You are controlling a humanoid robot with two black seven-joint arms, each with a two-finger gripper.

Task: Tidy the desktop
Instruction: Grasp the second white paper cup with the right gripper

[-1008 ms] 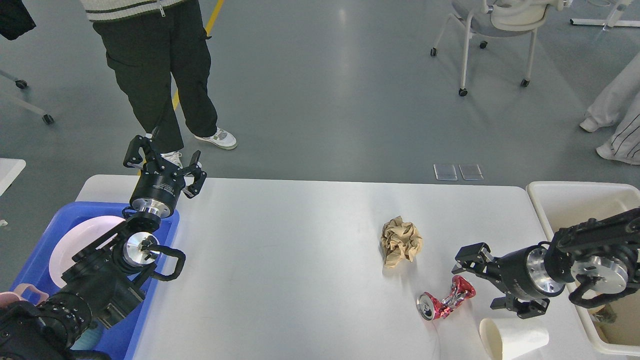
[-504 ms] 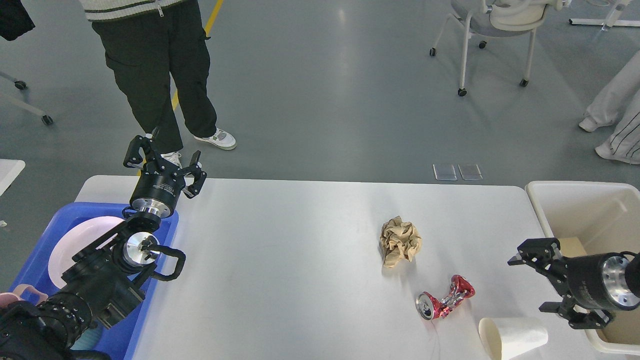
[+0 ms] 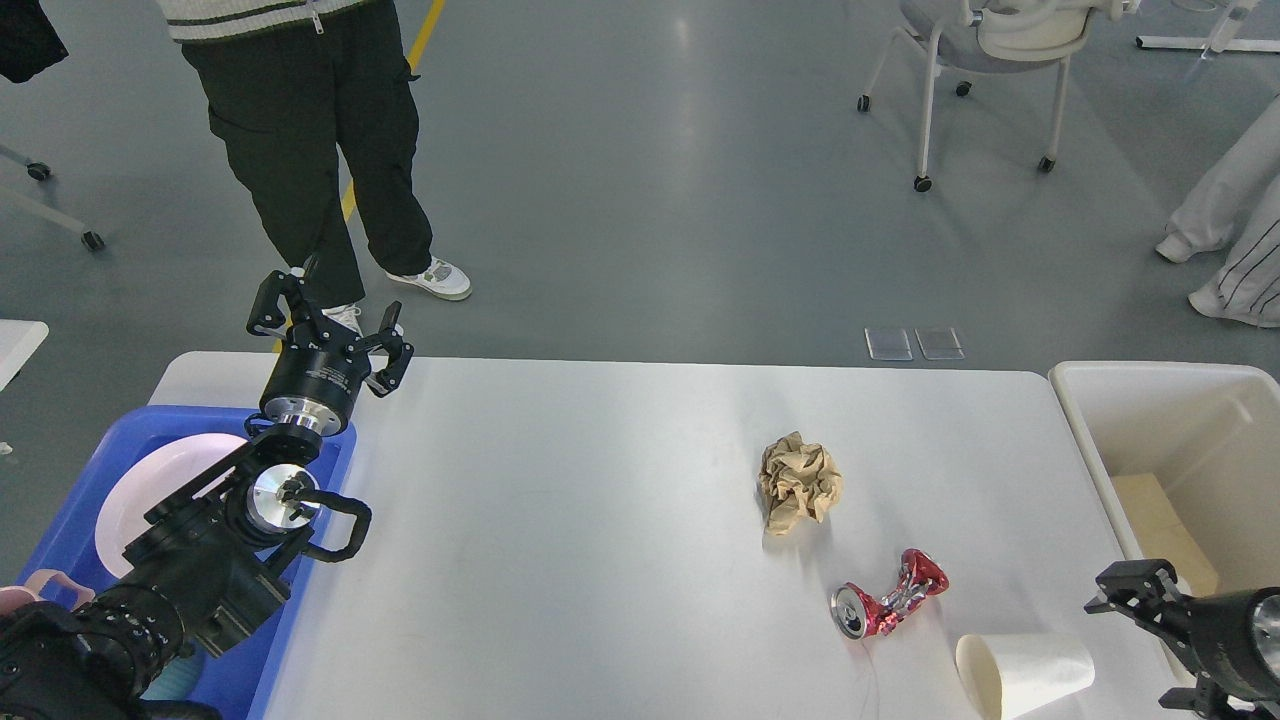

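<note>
The white-grey desktop bears a crumpled brown paper ball, a crushed red can lying on its side, and a white paper cup tipped over near the front edge. My left gripper is open and empty, raised over the table's far left corner by the blue tray. My right gripper is open and empty at the bottom right corner, to the right of the cup and apart from it.
A blue tray at the left holds a pink plate and a pink cup. A cream-white bin stands at the table's right end. A person stands behind the far left corner. A wheeled chair is far back.
My right arm has pulled back from beside the red can toward the bottom right corner, still open. The left arm, can, paper and cup have not moved.
</note>
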